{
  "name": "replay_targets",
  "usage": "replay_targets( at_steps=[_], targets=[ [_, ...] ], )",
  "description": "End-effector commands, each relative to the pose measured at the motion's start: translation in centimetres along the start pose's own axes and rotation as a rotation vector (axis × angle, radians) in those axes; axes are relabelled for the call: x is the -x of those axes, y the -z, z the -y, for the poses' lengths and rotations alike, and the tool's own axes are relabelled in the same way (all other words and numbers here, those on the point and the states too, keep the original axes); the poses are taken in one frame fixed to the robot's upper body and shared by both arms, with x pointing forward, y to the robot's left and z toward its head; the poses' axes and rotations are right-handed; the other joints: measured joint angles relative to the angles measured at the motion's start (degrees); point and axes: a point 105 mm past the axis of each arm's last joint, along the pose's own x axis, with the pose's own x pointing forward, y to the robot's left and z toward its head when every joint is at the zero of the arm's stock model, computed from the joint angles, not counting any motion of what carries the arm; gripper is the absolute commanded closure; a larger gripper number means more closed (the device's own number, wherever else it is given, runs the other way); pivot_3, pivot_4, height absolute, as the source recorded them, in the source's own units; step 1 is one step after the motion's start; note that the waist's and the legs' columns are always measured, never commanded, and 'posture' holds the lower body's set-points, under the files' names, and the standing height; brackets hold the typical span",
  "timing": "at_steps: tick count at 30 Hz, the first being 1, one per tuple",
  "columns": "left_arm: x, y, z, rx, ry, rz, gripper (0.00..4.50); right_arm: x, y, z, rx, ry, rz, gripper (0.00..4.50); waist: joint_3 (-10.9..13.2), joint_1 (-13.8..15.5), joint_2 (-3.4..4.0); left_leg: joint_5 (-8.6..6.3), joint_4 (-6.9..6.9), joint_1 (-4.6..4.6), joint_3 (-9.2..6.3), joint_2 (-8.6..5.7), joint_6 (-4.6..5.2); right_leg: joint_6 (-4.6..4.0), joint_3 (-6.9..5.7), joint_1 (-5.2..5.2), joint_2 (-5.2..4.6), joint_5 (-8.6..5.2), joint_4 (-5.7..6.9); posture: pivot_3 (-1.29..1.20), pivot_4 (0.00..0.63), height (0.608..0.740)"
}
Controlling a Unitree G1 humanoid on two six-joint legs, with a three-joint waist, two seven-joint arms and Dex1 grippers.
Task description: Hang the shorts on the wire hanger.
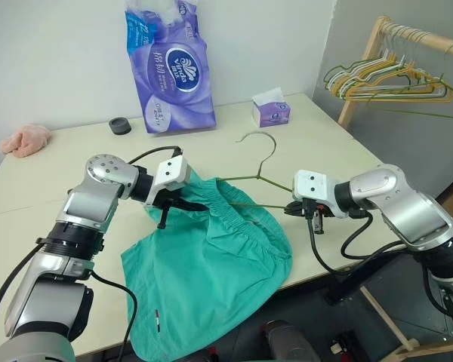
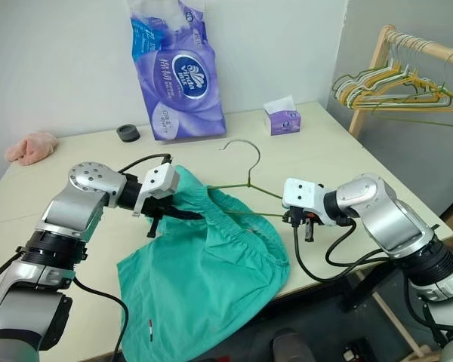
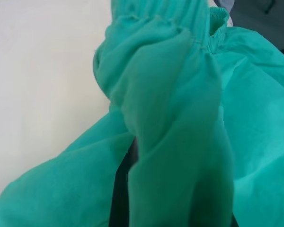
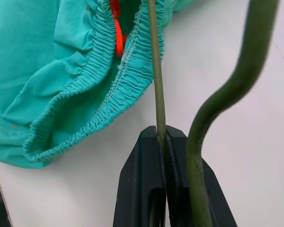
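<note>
Mid-task: right gripper fingers clenched on the wire hanger end, left gripper fingers clenched on the shorts waistband, partly threaded, mostly on the worktop; hanging remains.

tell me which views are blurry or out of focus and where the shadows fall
Left wrist view: the shorts sit so close that the folds go soft, with a black gripper finger low down. Right wrist view: the right gripper, shut on the wire hanger, is crisp; the nearer wire loop is blurred. Left eye view: even light, a soft shadow on the table under the left gripper.
</note>
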Motion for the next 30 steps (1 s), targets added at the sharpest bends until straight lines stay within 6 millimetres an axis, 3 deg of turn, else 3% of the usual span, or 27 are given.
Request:
replay_targets(
  at_steps=[1,5,8,11,19,23,25,30],
  targets=[
    [-0.3,-1.4,0.5,-0.035,0.026,0.038,4.45,0.6,-2.3,0.3,0.107,0.025,0.07,4.5,0.0,-0.01,0.0,0.0,0.0,0.0,0.0,0.0,0.0,0.0,0.0,0.0,0.0,0.0,0.0,-0.31,0.01,0.74],
    [-0.3,-1.2,0.2,-0.025,-0.007,0.04,4.45,0.7,-2.9,-0.2,0.135,-0.025,0.096,4.5,0.0,0.0,0.0,0.0,0.0,0.0,-0.01,0.0,0.0,0.0,-0.01,0.0,0.0,0.0,0.0,-0.31,0.012,0.74],
    [-0.1,-0.7,0.0,-0.019,-0.036,0.025,4.45,1.2,-2.2,-0.1,0.151,-0.032,0.066,4.5,0.0,0.01,0.0,0.0,0.01,0.0,-0.01,0.0,0.0,0.0,-0.01,0.01,0.0,0.0,-0.01,-0.31,0.012,0.74],
    [0.4,0.3,-0.2,-0.022,-0.07,-0.013,4.5,1.7,-1.1,-0.1,0.144,-0.035,0.029,3.78,0.0,-0.06,0.0,0.0,0.01,0.01,-0.01,0.0,0.0,0.0,-0.01,0.01,0.0,0.0,0.0,-0.31,0.013,0.74],
    [1.3,0.8,-0.7,-0.004,-0.134,-0.015,4.5,3.7,2.1,2.1,0.077,0.053,-0.068,1.21,0.0,-0.03,0.0,0.0,0.02,0.01,-0.01,-0.01,0.0,0.0,-0.01,0.03,-0.01,0.0,-0.01,-0.31,0.015,0.74],
    [2.1,1.4,-1.1,0.019,-0.195,-0.012,4.5,5.4,5.5,4.0,-0.175,0.202,-0.024,0.02,-0.03,0.09,-0.04,-0.01,0.02,0.01,-0.01,-0.01,0.01,0.0,-0.01,0.05,-0.01,0.0,-0.02,-0.3,0.02,0.74],
    [2.5,1.5,-1.3,0.03,-0.222,-0.004,4.5,5.1,6.2,3.0,-0.31,0.202,0.062,0.02,-0.06,0.24,-0.08,-0.01,0.04,0.01,-0.01,-0.02,0.01,0.0,-0.02,0.08,-0.03,0.0,-0.02,-0.3,0.023,0.74],
    [2.9,1.4,-1.5,0.046,-0.254,0.018,4.5,3.4,4.2,-2.5,-0.436,0.035,0.295,0.02,-0.06,0.54,-0.05,-0.02,0.0,0.02,-0.06,0.0,0.03,0.0,-0.04,0.06,-0.01,0.0,0.02,-0.3,0.023,0.74]
  ],
)
